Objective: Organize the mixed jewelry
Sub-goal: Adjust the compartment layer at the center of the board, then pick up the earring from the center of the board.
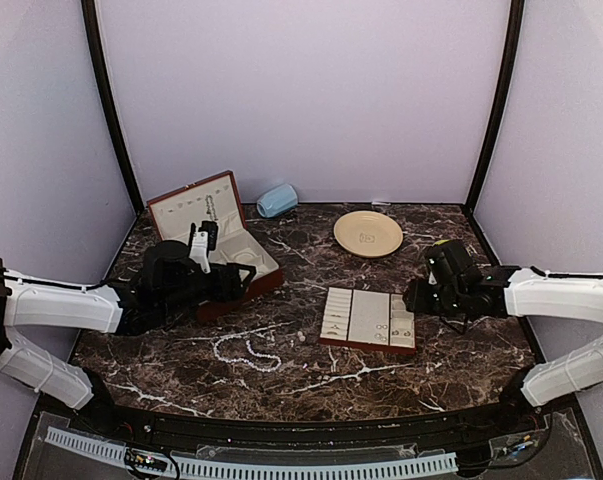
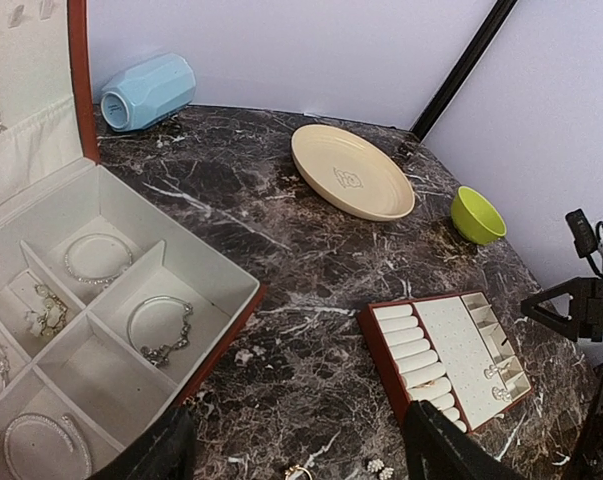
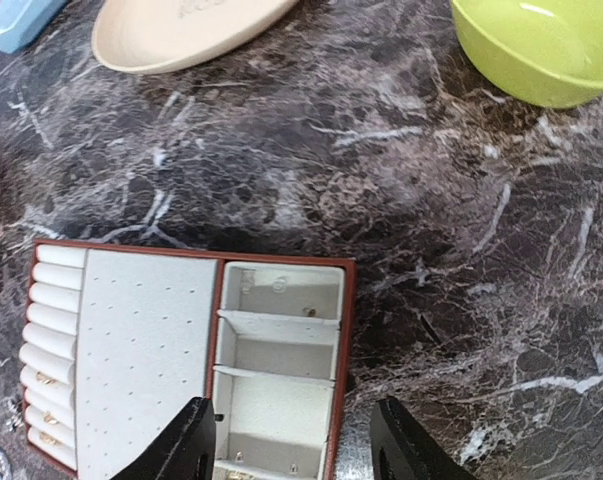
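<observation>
A long strand of white pearl beads (image 1: 247, 350) lies loose on the marble in front of the red-brown box (image 1: 213, 243), left of the cream slotted tray (image 1: 369, 320). A small gold ring (image 2: 299, 471) and pearl earrings (image 2: 379, 467) lie on the marble under my left gripper (image 2: 301, 455), which is open and empty beside the box's front corner (image 1: 243, 283). My right gripper (image 3: 296, 450) is open and empty over the tray's small compartments (image 3: 281, 350), at the tray's right end (image 1: 413, 297). Rings sit in the tray's rolls (image 3: 43, 400). Bracelets (image 2: 159, 325) lie in the box's compartments.
A cream plate (image 1: 368, 233) stands at the back middle and a pale blue vase (image 1: 277, 200) lies on its side behind the box. A lime green bowl (image 2: 478, 215) sits right of the plate, close behind my right arm. Purple walls enclose the table.
</observation>
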You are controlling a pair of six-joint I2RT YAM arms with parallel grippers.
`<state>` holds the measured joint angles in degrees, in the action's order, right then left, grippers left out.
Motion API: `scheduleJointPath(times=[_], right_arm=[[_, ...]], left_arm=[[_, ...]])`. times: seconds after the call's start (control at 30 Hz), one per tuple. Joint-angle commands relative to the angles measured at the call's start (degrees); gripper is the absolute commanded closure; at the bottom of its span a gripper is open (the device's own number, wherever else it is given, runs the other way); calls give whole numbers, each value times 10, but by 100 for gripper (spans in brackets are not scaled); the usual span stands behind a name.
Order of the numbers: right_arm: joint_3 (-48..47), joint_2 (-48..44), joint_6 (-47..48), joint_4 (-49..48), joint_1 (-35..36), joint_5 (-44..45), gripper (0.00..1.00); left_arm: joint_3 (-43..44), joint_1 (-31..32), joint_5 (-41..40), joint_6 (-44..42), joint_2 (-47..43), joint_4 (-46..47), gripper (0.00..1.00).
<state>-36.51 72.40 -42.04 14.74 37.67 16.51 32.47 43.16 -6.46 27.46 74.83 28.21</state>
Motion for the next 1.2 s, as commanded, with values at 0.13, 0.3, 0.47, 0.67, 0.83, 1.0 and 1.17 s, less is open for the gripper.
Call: scheduleJointPath(times=[0.13, 0.3, 0.47, 0.67, 0.83, 1.0, 1.17], right_arm=[[-2, -44, 153, -30, 23, -149, 46], [-60, 6, 161, -33, 81, -178, 49], [-119, 85, 139, -56, 141, -177, 53], [-216, 200, 137, -51, 197, -167, 57], [-270, 278, 131, -50, 223, -167, 60], [-318, 344, 130, -31, 233, -148, 66], [-352, 383, 136, -21, 233, -135, 69]], left_arm=[[-9, -8, 2, -4, -28, -14, 26], [-8, -8, 8, 0, -29, -18, 26], [-11, -8, 9, 3, -32, -21, 26], [-11, -10, 14, 3, -34, -24, 25], [-17, -12, 12, 4, -42, -25, 26], [-26, -14, 12, 9, -49, -24, 26], [-30, -15, 10, 10, -56, -23, 26]])
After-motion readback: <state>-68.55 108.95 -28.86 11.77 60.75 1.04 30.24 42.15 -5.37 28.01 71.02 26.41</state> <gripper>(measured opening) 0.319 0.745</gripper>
